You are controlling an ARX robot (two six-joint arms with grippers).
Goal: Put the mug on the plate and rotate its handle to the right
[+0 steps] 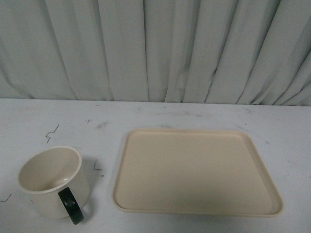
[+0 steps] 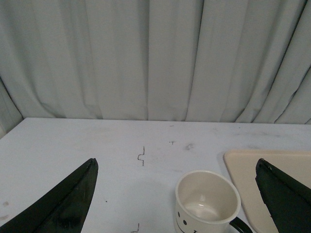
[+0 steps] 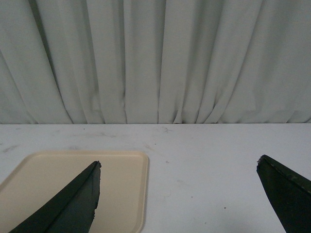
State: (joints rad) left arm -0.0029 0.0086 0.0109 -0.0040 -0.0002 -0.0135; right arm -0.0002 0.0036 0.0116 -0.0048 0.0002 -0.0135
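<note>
The cream-white mug point(image 1: 51, 182) stands upright on the white table at the near left, its black handle point(image 1: 72, 206) turned toward the camera. To its right lies the empty beige plate point(image 1: 197, 170). Neither arm shows in the front view. In the left wrist view the mug point(image 2: 206, 204) sits ahead of the open left gripper point(image 2: 176, 165), its smiley face toward the camera and the plate's corner point(image 2: 252, 170) beside it. The right gripper point(image 3: 179, 165) is open over bare table, with the plate point(image 3: 53, 179) behind one finger.
A pale pleated curtain point(image 1: 155, 48) closes off the table's far edge. The white tabletop point(image 1: 58, 121) carries small dark scuff marks near the mug.
</note>
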